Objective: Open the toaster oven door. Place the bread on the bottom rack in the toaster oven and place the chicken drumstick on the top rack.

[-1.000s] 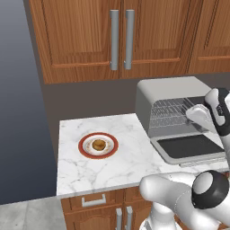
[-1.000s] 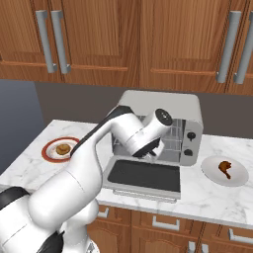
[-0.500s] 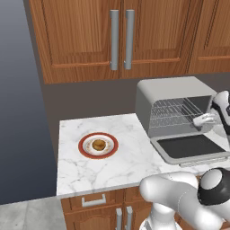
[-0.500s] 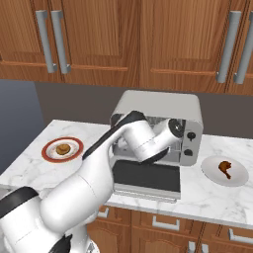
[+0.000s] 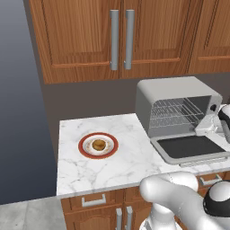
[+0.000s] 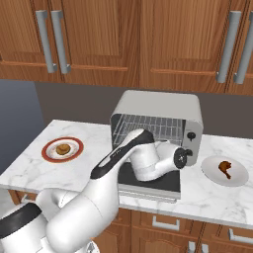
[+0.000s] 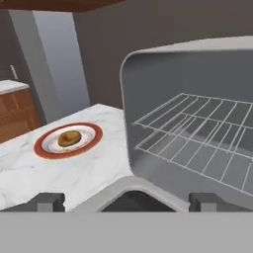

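The toaster oven stands at the counter's right with its door folded down flat. Inside, the top rack and the bottom rack are bare. A round bread lies on a red-rimmed plate to the oven's left. The chicken drumstick rests on a white plate to the oven's right. My gripper hovers open over the door's right front, facing the oven mouth and the bread, with nothing between its fingers. It appears beside the oven's control panel.
Wooden wall cabinets with long silver handles hang above the marble counter. The counter ends at its left edge against open floor. My own arm stretches over the lowered door.
The hand has drawn back from the oven mouth toward the right, ending beside the control panel. The door, bread and drumstick have stayed put.
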